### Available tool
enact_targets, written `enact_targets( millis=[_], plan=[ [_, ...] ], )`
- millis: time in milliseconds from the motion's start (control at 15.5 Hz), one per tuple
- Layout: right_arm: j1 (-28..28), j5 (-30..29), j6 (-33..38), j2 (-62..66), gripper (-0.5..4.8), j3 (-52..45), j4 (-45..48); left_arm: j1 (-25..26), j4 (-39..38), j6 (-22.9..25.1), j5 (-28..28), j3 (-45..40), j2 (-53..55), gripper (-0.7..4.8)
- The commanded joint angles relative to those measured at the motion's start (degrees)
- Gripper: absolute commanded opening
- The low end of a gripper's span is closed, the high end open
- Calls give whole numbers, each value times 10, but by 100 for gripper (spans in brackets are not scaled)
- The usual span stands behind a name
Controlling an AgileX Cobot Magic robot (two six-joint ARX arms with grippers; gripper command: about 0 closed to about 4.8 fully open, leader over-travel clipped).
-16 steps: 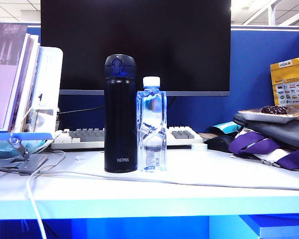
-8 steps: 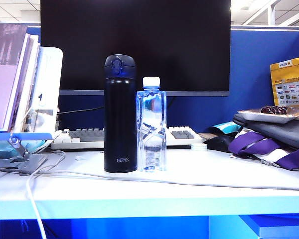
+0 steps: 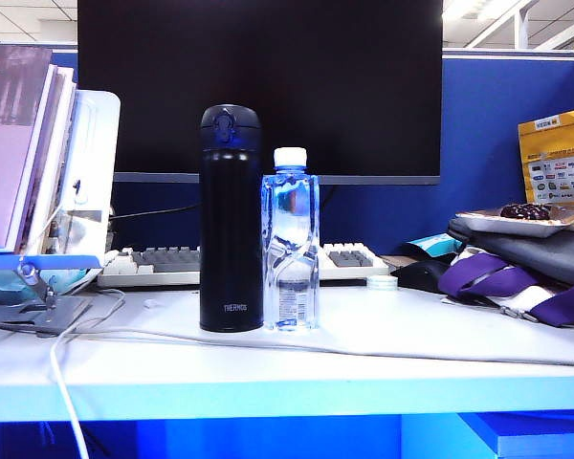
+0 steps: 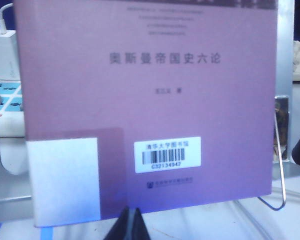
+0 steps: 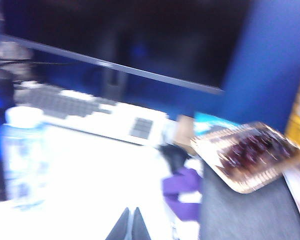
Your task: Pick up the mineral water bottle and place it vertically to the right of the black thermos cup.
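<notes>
Beside matte blk thermos (image 3: 231, 218): ribbed clear btl (image 3: 290, 244).

The mineral water bottle (image 3: 291, 247) stood upright on the table (image 3: 364, 368), just to the right of the black thermos cup (image 3: 231, 218). Behind them lay a keyboard (image 3: 163, 265) and, further back, a monitor (image 3: 259, 88). Books (image 3: 29, 153) leaned at the left; a tray (image 3: 518, 222) sat on a bag (image 3: 526, 251) to the right.

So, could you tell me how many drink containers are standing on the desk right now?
2: the black thermos cup stands mid-desk before the monitor, and the mineral water bottle stands upright right beside it, on its right. Others may be hidden.
</notes>
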Motion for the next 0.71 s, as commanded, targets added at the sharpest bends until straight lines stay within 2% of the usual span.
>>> enact_targets(
  millis=[64, 257, 708],
  plan=[
    [-91, -52, 45, -16, -1, -61, 75, 0, -7, 1, 3, 0, -2, -5],
    [-196, -97, 87, -40, -1, -129, 97, 0, -7, 1, 3, 0, -2, -5],
    [-215, -103, 128, -132, -1, -226, 80, 0, -7, 1, 2, 0, -2, -5]
  ],
)
